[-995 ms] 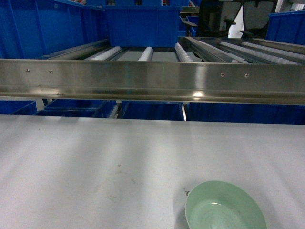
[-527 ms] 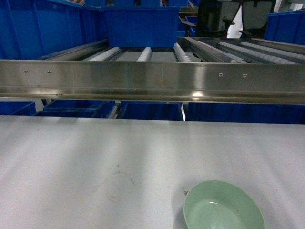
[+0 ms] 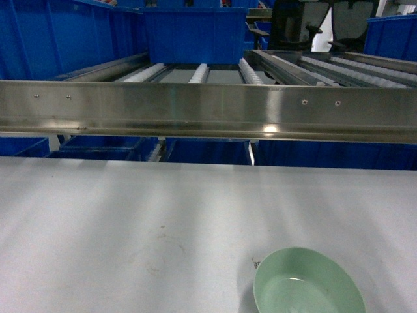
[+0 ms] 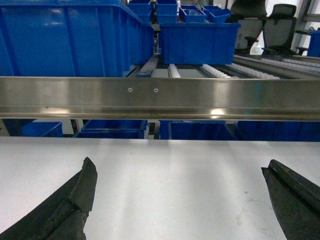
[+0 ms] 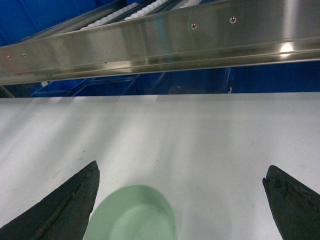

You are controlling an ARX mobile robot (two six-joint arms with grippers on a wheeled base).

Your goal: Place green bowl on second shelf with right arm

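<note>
On the tabletop (image 3: pixel 130 215), green bowl (image 3: pixel 307 284) sits upright, mouth up.

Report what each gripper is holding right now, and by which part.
Nothing is held. Both the left gripper and the right gripper are open and empty; the green bowl sits untouched on the table.

I'm in a warehouse: a stainless-steel roller rack (image 3: pixel 208 111) loaded with blue plastic crates (image 3: pixel 194 34) fills the frame's top.
</note>
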